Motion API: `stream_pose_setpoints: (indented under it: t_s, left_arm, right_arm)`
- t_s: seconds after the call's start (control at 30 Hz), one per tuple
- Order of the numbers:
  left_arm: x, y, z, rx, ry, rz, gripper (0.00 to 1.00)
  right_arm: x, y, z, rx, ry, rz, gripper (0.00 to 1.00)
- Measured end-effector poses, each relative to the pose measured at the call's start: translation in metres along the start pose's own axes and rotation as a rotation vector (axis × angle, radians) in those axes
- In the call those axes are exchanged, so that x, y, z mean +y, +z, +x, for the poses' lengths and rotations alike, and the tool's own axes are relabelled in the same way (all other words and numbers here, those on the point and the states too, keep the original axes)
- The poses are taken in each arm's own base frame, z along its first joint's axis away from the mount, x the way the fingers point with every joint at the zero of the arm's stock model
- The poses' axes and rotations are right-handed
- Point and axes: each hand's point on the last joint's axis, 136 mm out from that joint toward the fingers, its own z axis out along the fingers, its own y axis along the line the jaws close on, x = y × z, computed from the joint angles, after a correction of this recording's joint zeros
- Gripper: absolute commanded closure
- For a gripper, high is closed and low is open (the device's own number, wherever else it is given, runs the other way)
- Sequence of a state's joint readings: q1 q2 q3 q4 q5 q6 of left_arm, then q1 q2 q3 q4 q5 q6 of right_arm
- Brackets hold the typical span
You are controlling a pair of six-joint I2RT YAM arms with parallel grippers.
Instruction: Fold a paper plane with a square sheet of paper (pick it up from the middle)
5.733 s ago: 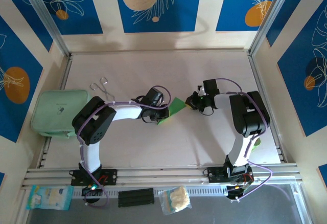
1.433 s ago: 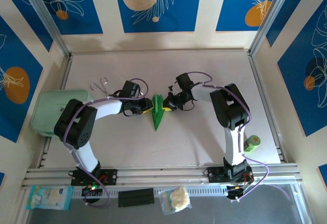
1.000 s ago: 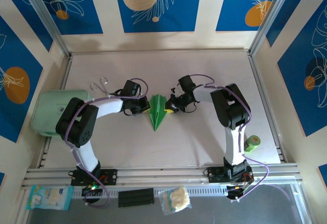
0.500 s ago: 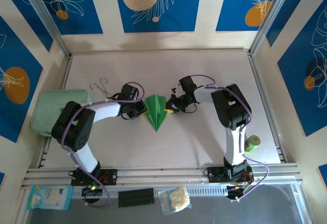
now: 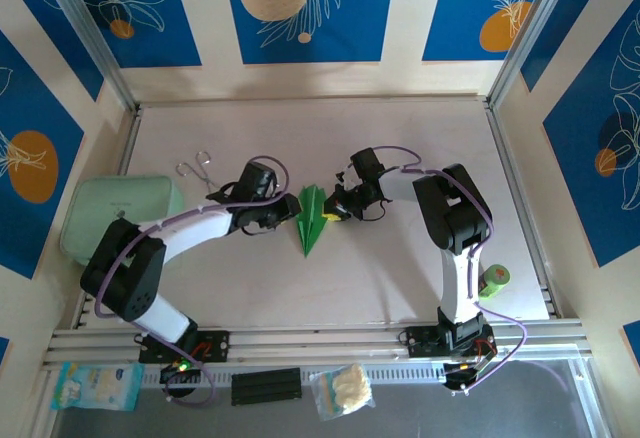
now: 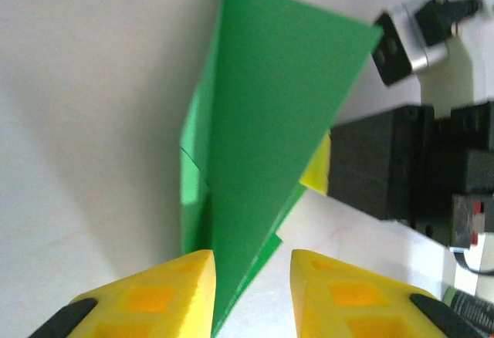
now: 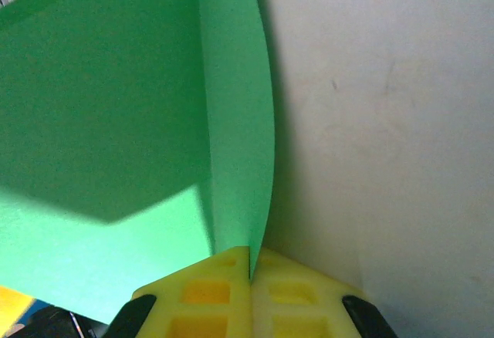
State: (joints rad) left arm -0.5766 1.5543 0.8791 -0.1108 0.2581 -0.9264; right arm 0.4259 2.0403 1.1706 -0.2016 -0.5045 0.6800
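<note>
The square sheet of paper lies folded as a slim bright green paper plane (image 5: 311, 219) mid-table, its tip pointing toward the arms. In the left wrist view the paper plane (image 6: 270, 114) stands up on edge. My left gripper (image 5: 287, 216) is at the plane's left side. Its yellow jaws (image 6: 251, 295) are open, with the paper's lower edge lying against the left finger (image 6: 166, 299) and a gap to the right one. My right gripper (image 5: 331, 214) is at the plane's right side, shut (image 7: 249, 265) on a thin flap of the paper plane (image 7: 235, 122).
A pale mint pouch (image 5: 118, 213) lies at the left edge, with a pair of metal scissors (image 5: 196, 169) behind it. A small green roll (image 5: 495, 279) sits at the right near the rail. Packets lie beyond the front rail (image 5: 320, 340).
My left gripper has opened and let go of the plane. The wings, spread wide half a second ago, now stand closer together. The left elbow swung down and left; the right gripper stayed shut.
</note>
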Motion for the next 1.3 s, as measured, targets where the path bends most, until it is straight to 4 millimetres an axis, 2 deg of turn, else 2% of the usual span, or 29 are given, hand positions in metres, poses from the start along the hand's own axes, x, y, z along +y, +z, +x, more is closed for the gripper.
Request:
stream_pose_setpoints:
  t_s: [0.17,0.37,0.87,1.1,1.3]
  left_arm:
    - [0.006,0.018,0.016,0.057,0.023,-0.033,0.68]
    - [0.010,0.030,0.018,0.082,0.020,-0.050,0.69]
    - [-0.002,0.032,0.024,0.113,0.032,0.005,0.70]
    - [0.000,0.033,0.037,0.157,0.081,-0.025,0.69]
    - [-0.006,0.037,0.041,0.182,0.136,-0.045,0.69]
  right_arm:
    - [0.000,0.000,0.000,0.001,0.000,0.000,0.98]
    - [0.000,0.000,0.000,0.000,0.000,0.000,0.98]
    - [0.000,0.000,0.000,0.000,0.001,0.000,0.98]
    - [0.000,0.000,0.000,0.005,0.006,0.003,0.98]
    - [0.000,0.000,0.000,0.007,0.009,0.004,0.98]
